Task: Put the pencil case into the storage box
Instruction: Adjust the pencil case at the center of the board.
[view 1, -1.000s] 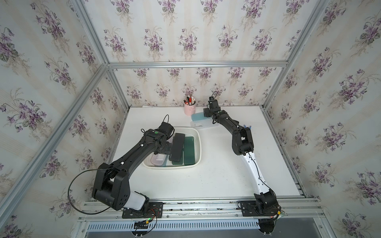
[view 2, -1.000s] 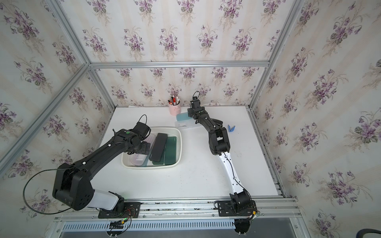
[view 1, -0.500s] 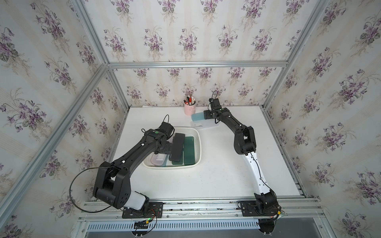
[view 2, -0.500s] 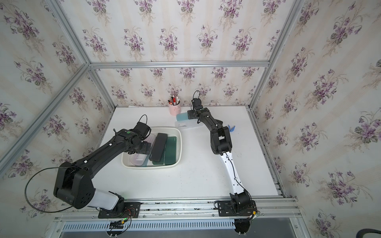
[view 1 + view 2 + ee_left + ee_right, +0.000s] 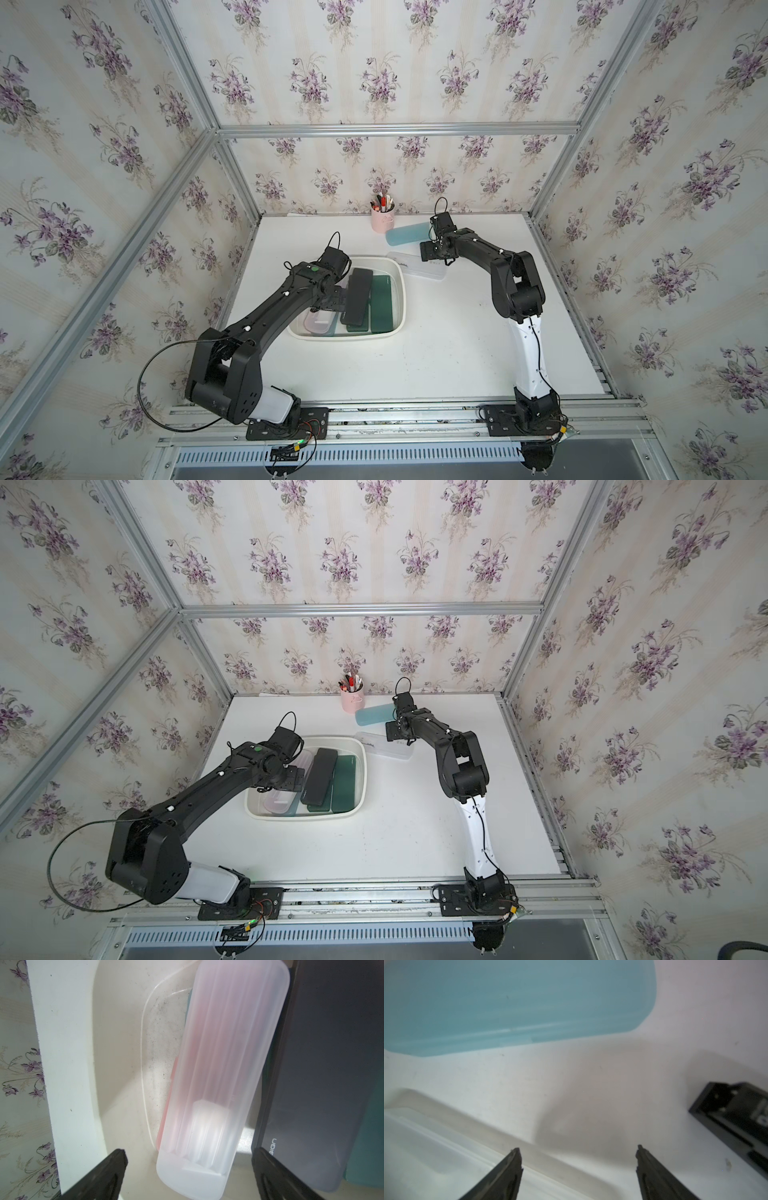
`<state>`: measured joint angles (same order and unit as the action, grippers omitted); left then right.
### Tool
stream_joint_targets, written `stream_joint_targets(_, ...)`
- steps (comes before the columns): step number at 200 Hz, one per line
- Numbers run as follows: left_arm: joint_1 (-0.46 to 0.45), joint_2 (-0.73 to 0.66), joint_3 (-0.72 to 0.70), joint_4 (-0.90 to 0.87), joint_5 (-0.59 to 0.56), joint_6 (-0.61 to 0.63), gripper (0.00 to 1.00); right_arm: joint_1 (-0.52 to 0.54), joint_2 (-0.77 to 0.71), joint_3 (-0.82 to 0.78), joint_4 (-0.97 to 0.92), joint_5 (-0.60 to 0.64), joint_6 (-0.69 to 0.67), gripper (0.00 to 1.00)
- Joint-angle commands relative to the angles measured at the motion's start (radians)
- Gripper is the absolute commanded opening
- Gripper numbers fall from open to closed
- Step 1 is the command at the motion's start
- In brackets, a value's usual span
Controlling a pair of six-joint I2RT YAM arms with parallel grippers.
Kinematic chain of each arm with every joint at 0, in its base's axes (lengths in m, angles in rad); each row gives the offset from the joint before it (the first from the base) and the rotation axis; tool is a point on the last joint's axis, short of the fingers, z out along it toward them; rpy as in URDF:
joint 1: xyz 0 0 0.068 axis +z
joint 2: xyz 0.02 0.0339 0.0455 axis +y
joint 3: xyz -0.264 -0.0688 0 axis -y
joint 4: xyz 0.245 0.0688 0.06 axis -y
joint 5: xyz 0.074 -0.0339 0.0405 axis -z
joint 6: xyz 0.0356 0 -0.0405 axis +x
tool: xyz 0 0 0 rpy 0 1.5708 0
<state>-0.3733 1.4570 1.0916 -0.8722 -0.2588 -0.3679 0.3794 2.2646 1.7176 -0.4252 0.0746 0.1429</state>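
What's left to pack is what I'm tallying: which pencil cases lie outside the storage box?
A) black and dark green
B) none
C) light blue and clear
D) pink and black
C: the light blue pencil case and the clear pencil case lie on the table, outside the storage box.

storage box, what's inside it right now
Inside the storage box lie a frosted pinkish case and a black case partly over a dark green case. The left arm covers part of the box; the left wrist camera shows what lies beneath it.
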Motion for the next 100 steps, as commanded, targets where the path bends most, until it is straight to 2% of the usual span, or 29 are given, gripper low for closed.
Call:
stream_joint_targets(1,0.001,-0.006,-0.002,0.010,0.004,0.005,0.99,0.006,-0.078,-0.121,0.026,0.023,0.038,0.87)
stream_joint_targets(19,0.001,-0.009,-0.003,0.010,0.004,0.007,0.99,0.007,-0.170,-0.240,0.053,0.028,0.043,0.87)
stream_joint_targets(42,0.001,-0.017,-0.003,0.010,0.008,0.007,0.99,0.007,-0.284,-0.342,0.095,0.028,-0.021,0.88)
stream_joint_targets(73,0.001,-0.025,-0.001,0.008,0.016,0.008,0.99,0.008,-0.375,-0.358,0.097,-0.085,-0.180,0.89)
stream_joint_targets(100,0.001,-0.032,-0.008,0.010,0.023,0.008,0.99,0.011,-0.394,-0.338,0.071,-0.243,-0.300,0.90)
